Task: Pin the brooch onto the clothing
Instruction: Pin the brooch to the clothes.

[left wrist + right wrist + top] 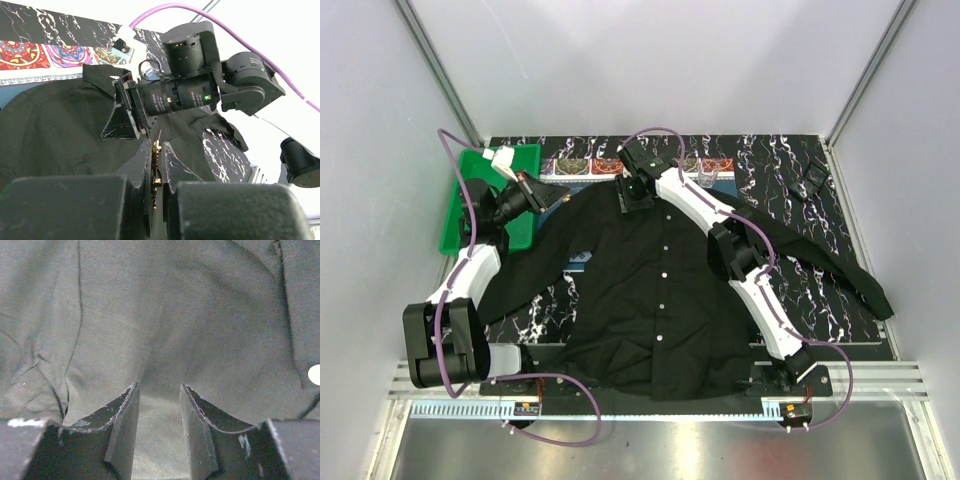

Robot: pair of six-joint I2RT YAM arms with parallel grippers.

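The black shirt (650,290) lies spread flat, collar at the far side, white buttons down its front. My left gripper (548,198) hovers at the shirt's left shoulder and is shut on the tiny golden brooch (156,162), held edge-on between the fingers with its thin pin (160,135) pointing forward at the cloth. My right gripper (638,192) is down on the collar area; in the right wrist view its jaws (159,386) stand apart with their tips pressed into the shirt fabric (165,315). The right gripper also shows in the left wrist view (125,117), just ahead of the brooch.
A green tray (460,215) sits at the far left. A blue patterned placemat (582,165) lies behind the collar, with a small clear glass (708,178) and a black object (813,178) further right. A white button (315,374) is near the right fingers.
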